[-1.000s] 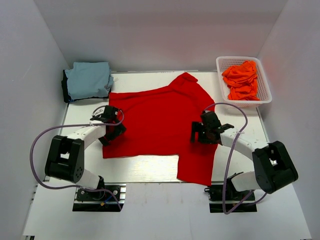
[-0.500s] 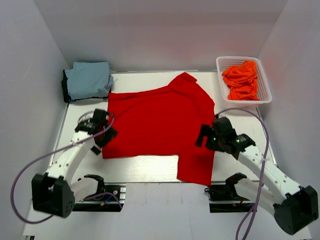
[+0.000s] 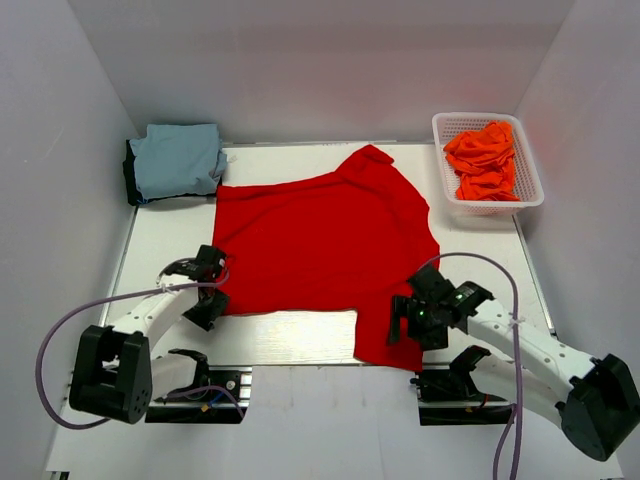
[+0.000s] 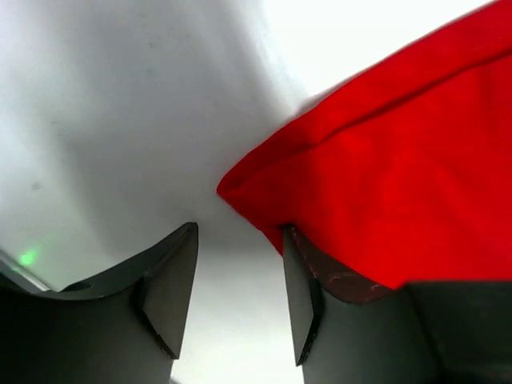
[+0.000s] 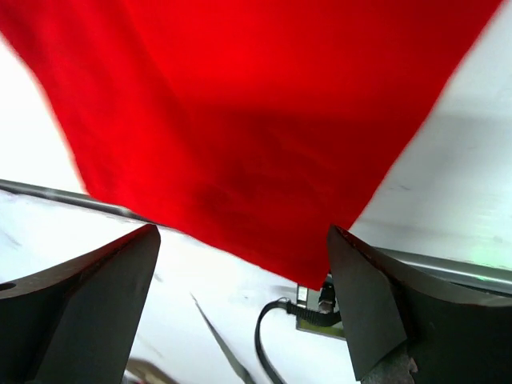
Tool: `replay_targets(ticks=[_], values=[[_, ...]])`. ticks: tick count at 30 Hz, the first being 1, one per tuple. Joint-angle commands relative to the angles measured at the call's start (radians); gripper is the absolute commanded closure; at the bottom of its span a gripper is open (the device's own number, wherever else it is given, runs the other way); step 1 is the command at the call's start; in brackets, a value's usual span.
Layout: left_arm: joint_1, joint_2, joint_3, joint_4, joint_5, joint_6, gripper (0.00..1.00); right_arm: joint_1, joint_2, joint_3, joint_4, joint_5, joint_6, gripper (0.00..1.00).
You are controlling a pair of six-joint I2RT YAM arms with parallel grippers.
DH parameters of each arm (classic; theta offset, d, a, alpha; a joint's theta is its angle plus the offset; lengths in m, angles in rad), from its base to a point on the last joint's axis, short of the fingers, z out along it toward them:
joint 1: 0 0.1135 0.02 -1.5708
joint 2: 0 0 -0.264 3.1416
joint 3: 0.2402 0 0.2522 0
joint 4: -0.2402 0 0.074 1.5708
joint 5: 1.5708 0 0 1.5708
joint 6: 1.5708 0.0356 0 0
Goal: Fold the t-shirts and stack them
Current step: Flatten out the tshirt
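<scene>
Red shirt [image 3: 320, 245] lies flat mid tabletop [image 3: 160, 240], near hem over the front edge. L claw [image 4: 238, 232] half-wide at its near-left corner, not gripping; R claw [image 5: 242, 232] wide over the hanging hem.

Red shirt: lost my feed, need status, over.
Left gripper open at near-left corner of red shirt. Right gripper open over near hem. Shirt spread, unfolded. Nothing blocking.
</scene>
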Motion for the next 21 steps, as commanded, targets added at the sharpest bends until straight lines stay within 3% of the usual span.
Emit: replay_targets(ticks=[1,5,13,17,21], values=[[0.005,0.004,-0.033,0.105,-0.026,-0.083,0.43,0.039,0.045,-0.057,0.046,-0.059,0.049,0.10],[0.005,-0.041,-0.053,0.132,-0.064,-0.102,0.43,0.079,0.063,-0.054,0.076,-0.005,0.069,0.10],[0.005,-0.186,0.007,-0.059,-0.104,-0.111,0.43,0.153,0.060,-0.020,0.003,-0.011,0.127,0.10],[0.005,-0.210,-0.036,-0.041,-0.118,-0.120,0.43,0.179,0.083,-0.011,0.003,-0.001,0.153,0.10],[0.005,-0.133,-0.073,0.037,-0.118,-0.129,0.43,0.206,0.137,-0.005,0.035,0.007,0.153,0.10]])
